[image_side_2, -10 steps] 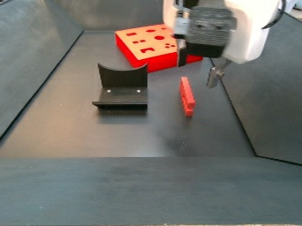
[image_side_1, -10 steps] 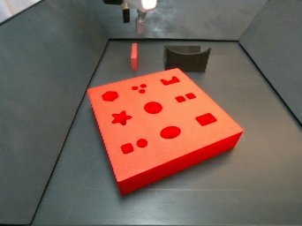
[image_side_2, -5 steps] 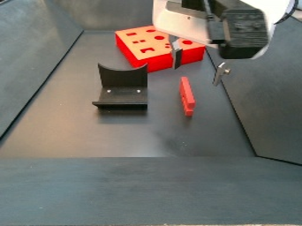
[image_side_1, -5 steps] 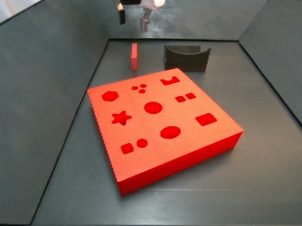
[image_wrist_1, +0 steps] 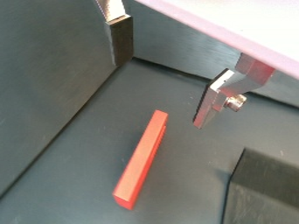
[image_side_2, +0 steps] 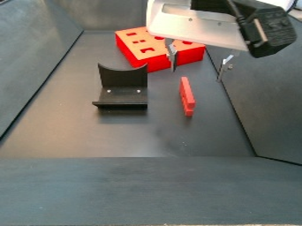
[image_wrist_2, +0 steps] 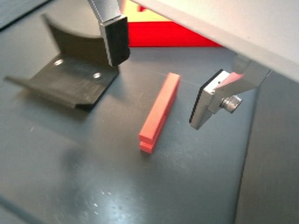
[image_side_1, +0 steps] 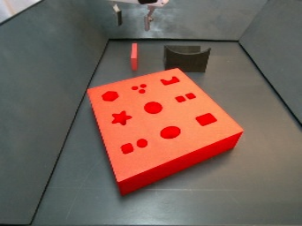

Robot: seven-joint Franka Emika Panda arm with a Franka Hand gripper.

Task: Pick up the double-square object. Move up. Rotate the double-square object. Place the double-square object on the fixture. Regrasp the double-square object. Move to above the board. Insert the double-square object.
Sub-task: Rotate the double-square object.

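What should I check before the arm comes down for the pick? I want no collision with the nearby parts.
1. Pincer open, nothing between the silver fingers: ok.
2. Small thin pinkish-red double-square block lying on its narrow edge on the dark floor, not gripped: ok.
3. Block lies below the gap between the fingers in both wrist views: ok.
4. Dark L-shaped fixture apart from the block: ok.
5. Large red board with shaped holes apart from the block: ok.
6. Fingers lined up squarely across the block's width: cannot tell.
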